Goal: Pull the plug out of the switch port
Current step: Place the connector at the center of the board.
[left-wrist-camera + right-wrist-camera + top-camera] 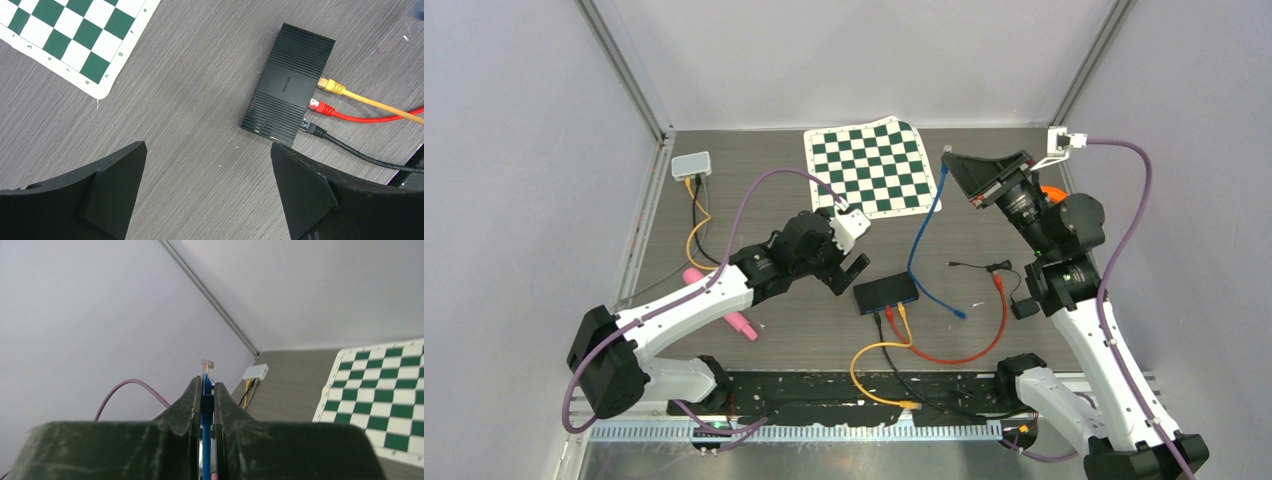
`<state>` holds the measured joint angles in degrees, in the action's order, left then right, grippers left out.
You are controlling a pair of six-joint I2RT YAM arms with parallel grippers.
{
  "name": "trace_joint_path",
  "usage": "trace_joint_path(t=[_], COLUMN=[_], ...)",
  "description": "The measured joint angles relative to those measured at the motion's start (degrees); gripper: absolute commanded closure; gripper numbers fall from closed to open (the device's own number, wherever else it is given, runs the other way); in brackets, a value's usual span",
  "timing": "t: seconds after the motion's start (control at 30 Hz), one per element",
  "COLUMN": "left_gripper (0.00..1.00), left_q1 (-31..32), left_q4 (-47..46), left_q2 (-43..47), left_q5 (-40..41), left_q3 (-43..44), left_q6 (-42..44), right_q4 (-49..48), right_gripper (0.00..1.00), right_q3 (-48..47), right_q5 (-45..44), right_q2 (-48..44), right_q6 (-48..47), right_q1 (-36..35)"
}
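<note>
right gripper (204, 387) pinching blue plug (206, 367), high, apart from switch (290, 102) | left gripper (207, 150) spread; above worktop (190, 105) near switch

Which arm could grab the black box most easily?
Left. The left gripper hangs open right beside the black box; the right gripper is raised away from it and shut on the blue cable.

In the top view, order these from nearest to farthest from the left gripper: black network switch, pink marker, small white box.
1. Black network switch, just right of the left gripper.
2. Pink marker, left, partly under the arm.
3. Small white box, back left.
</note>
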<state>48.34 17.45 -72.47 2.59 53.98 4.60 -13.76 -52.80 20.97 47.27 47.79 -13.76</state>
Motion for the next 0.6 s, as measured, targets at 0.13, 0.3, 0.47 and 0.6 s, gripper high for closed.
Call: trace_joint_path(t=[0.13,0.3,0.47,0.6], left_gripper=[0.0,0.0,0.01,0.01], left_q1=[0.0,0.0,-0.02,-0.02], left_q4=[-0.09,-0.02,-0.02,-0.02], left_q2=[0.09,0.24,0.26,0.26], left_q5=[-0.02,-0.02,-0.02,-0.02], left_q3=[-0.46,-0.96,-0.96,-0.96], left_q6=[-0.17,-0.17,-0.17,-0.17], right_q4=[8.0,17.16,26.67,30.75], right_gripper=[0.95,0.95,0.95,0.95], right_q3=[0.76,-0.22,-9.44,-11.87], right_q5=[-2.23,-9.7,-14.23,-15.1], right_q2=[0.5,-2.27,1.14,2.6], right_q6=[-0.33,-7.8,-17.79,-23.47], right_q1=[-0.15,1.4,6.51,10.12])
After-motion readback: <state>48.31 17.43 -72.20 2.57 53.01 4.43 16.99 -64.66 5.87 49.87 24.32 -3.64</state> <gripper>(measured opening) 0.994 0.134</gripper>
